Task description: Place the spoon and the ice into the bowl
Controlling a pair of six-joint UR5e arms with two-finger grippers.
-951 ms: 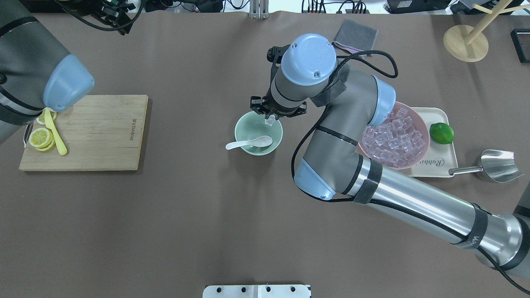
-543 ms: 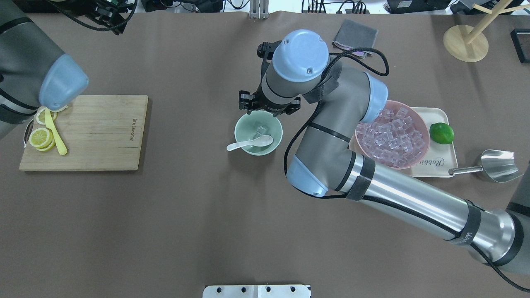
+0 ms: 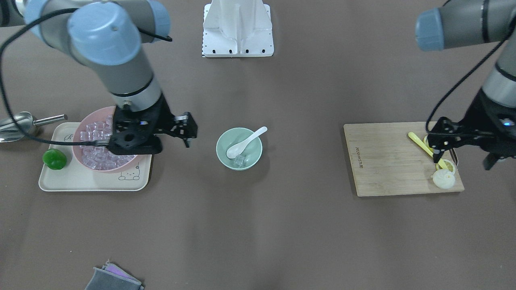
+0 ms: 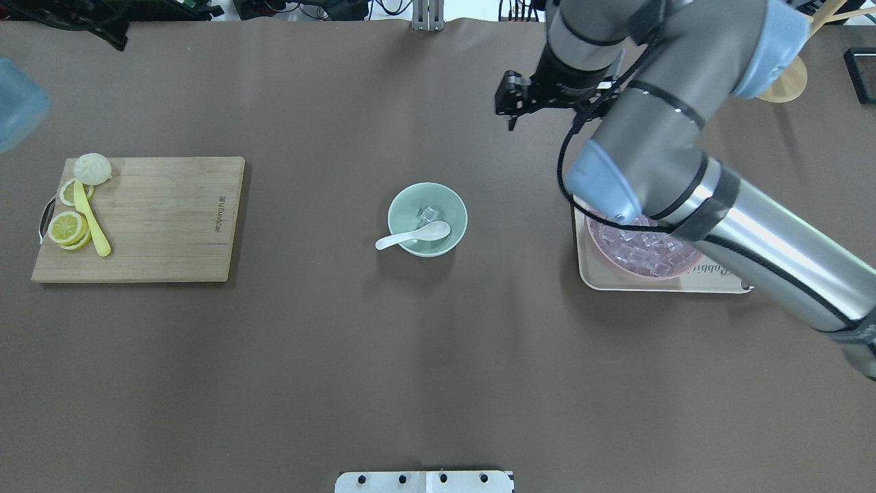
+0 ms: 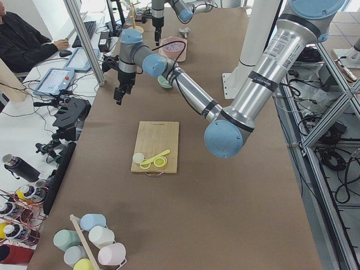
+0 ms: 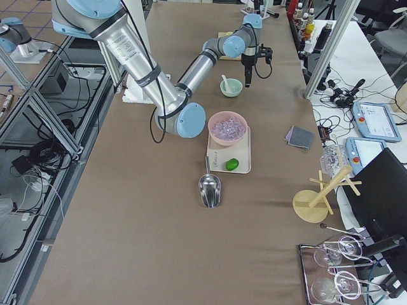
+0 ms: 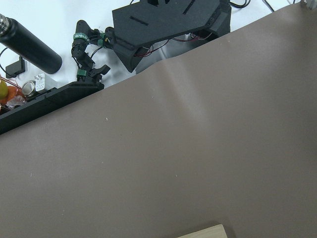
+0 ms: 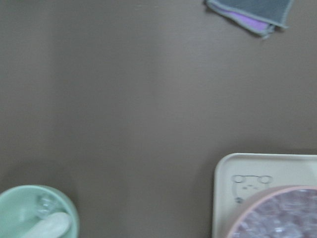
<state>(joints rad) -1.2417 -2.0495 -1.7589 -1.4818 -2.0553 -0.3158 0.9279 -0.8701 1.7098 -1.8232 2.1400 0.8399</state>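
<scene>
Looks basically done: spoon sits with its scoop inside the mint bowl and its handle hanging over the rim toward the robot's left. One ice cube lies in the bowl just beside the scoop. Right gripper is up off the table, on the far side and well apart from the bowl, with nothing visible in it. Its jaws stand wide open. Left gripper hangs high near the table's far edge beyond the cutting board, also apparently empty, jaws wide open too. Risks from here, as I see it:

1. The spoon is only propped on the rim, so any nudge to the overhanging handle probably levers it out or drags the light bowl with it.
2. If another cube is wanted, a drop onto the scoop could flip the spoon or bounce the cube off the smooth inside onto the table.
3. The right forearm passes straight over the pink bowl of ice on its tray, so a low retract could clip the rim and spill cubes.
4. Cubes are small, clear and likely slick, so a marginal pinch could shoot one sideways.

Left arm is no threat to the bowl where it hangs.
</scene>
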